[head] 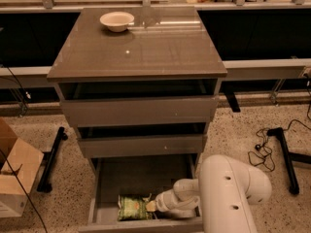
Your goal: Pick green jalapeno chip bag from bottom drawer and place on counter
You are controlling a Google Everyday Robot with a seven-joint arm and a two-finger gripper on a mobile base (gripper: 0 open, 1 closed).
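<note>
The green jalapeno chip bag lies flat near the front of the open bottom drawer. My gripper reaches into the drawer from the right, its tip at the bag's right edge. The white arm fills the lower right and hides the drawer's right side. The glossy grey-brown counter tops the cabinet above.
A pale bowl sits at the counter's back left. The two upper drawers stand slightly out. A cardboard box is on the floor at left. Black stand legs and cables lie on the floor either side.
</note>
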